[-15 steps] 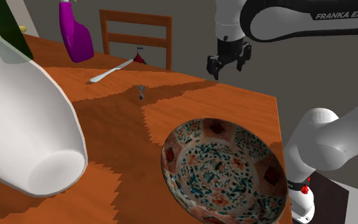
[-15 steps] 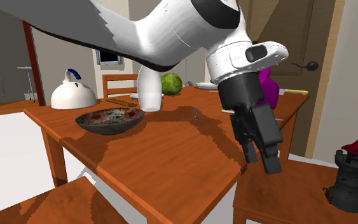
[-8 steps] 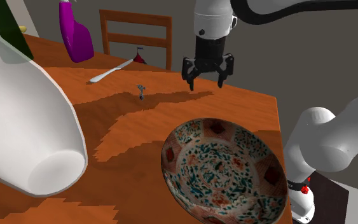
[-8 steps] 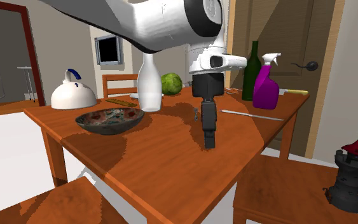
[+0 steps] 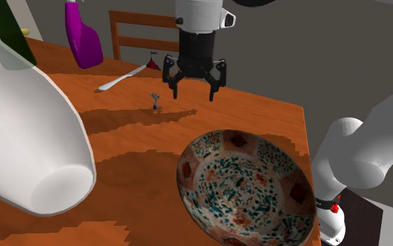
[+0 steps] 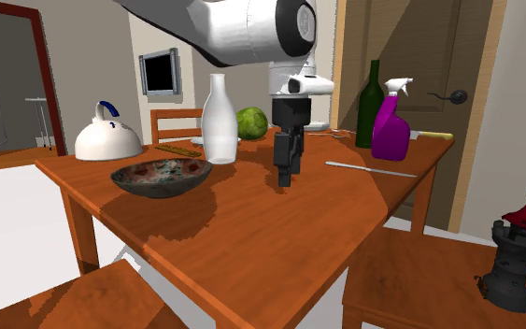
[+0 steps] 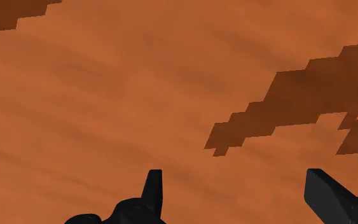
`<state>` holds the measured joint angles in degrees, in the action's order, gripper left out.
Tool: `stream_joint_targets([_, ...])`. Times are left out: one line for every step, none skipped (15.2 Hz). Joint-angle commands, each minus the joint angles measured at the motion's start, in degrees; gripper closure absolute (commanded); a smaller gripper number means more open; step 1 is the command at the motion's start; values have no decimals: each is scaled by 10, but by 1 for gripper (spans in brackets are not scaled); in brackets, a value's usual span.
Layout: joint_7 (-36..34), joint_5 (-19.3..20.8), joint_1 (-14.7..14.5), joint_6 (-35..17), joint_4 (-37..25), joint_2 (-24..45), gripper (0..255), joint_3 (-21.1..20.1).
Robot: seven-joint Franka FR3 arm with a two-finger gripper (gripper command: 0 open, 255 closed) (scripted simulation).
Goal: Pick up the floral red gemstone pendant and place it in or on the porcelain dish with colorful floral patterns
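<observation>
Gripper [image 5: 193,95] hangs above the wooden table [image 5: 257,115], pointing down, fingers [image 7: 152,191] spread wide w/ nothing between them. In the wrist view they stand well apart over bare tabletop and patches of shadow. Pendant [image 5: 156,101] is a small greyish item, detail too small to read. It lies on the table near the gripper, toward the shoulder view's left, clear of both fingers. Patterned dish [image 5: 247,185], w/ red, green and blue floral decoration, sits on the table closer to the stand and apart from the pendant. Other items on the table: white bottle [image 6: 219,121], purple spray bottle [image 5: 83,38] and a long pale utensil [image 5: 121,79] beyond the pendant.
</observation>
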<state>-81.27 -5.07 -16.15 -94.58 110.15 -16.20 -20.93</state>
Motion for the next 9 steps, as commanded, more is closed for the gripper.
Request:
stream_joint_targets([-44, 0, 0, -6, -41, 35, 0, -16])
stream_joint_targets([-65, 1, 0, -8, -62, 53, 0, -22])
stream_joint_targets([-85, 4, -1, -10, -83, 71, 0, -29])
stream_joint_targets([-105, 8, -2, -11, -106, 90, 0, -35])
stream_joint_targets([-126, 13, -3, -12, -130, 109, 0, -41])
stream_joint_targets([-146, 18, -5, -12, -154, 128, 0, -46])
stream_joint_targets([-156, 21, -7, -12, -167, 138, 0, -48])
stream_joint_targets([-156, 21, -7, -20, -158, 137, 0, -48])
stream_joint_targets([-155, 20, -7, -28, -149, 136, 0, -48])
